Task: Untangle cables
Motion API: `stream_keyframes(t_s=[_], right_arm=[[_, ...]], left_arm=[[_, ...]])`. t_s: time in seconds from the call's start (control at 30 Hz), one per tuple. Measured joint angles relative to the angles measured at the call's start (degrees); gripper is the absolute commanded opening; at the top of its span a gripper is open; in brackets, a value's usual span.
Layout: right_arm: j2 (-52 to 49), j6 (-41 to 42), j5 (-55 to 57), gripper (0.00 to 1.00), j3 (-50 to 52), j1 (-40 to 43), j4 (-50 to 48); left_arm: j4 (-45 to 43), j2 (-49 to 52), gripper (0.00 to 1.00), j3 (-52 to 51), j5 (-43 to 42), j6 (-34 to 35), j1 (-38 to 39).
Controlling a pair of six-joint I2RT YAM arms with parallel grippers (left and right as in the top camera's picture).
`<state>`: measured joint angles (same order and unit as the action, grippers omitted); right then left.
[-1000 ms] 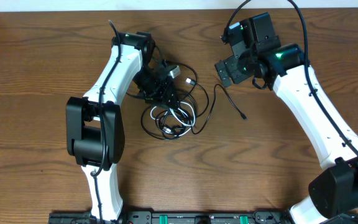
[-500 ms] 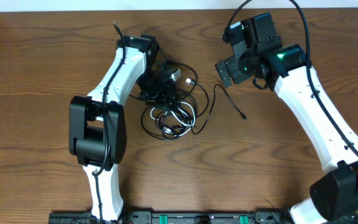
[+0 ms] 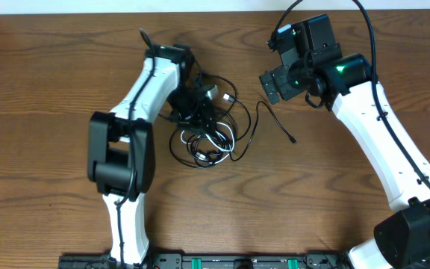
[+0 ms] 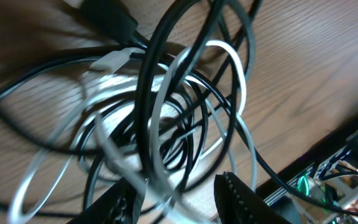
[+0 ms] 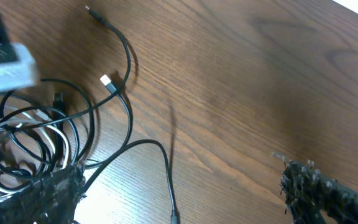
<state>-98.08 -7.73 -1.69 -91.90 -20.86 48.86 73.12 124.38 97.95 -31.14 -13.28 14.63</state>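
Over the tangled cables [image 4: 166,93], the left gripper [image 4: 178,190] stands partly apart around some strands; the right gripper [image 5: 182,186] is wide apart, empty.

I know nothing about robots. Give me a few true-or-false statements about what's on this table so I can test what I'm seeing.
1. The right gripper is holding a cord. False: it is open and empty, off to the side of the tangle.
2. One cord in the tangle is a white cord. True.
3. The left gripper is at the tangle, with cords running between its fingers. True.
4. The table is bare metal. False: it is brown wood grain.
5. One black cord trails out of the pile toward the right arm, its plug end lying loose on the wood. True.
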Motion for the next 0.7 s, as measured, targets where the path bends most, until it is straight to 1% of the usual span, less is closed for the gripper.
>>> stream_keyframes(t_s=[0.07,0.1,0.13,0.3,0.5,0.7], right_arm=[[0.00,-0.02,0.02,0.99,0.00,0.02,-0.02],[0.00,-0.02,0.00,0.99,0.00,0.00,-0.02],[0.00,-0.02,0.00,0.99,0.00,0.00,-0.02],[0.00,-0.02,0.00,0.99,0.00,0.00,-0.02],[0.00,-0.02,0.02,0.99,0.00,0.02,-0.02],[0.00,-0.02,0.02,0.99,0.00,0.02,0.00]], left_arm=[[-0.07,1.79,0.39,0.00,0.00,0.00,0.85],[-0.09,2.56,0.22,-0.04,0.00,0.02,1.20],[-0.17,3.10,0.08,-0.13,0.00,0.15,1.55],[-0.98,3.78,0.07,-0.42,-0.02,0.20,1.95],[-1.01,3.32,0.07,-0.42,-0.24,0.20,0.17],[-0.98,-2.69,0.07,-0.42,-0.72,0.20,-3.76]])
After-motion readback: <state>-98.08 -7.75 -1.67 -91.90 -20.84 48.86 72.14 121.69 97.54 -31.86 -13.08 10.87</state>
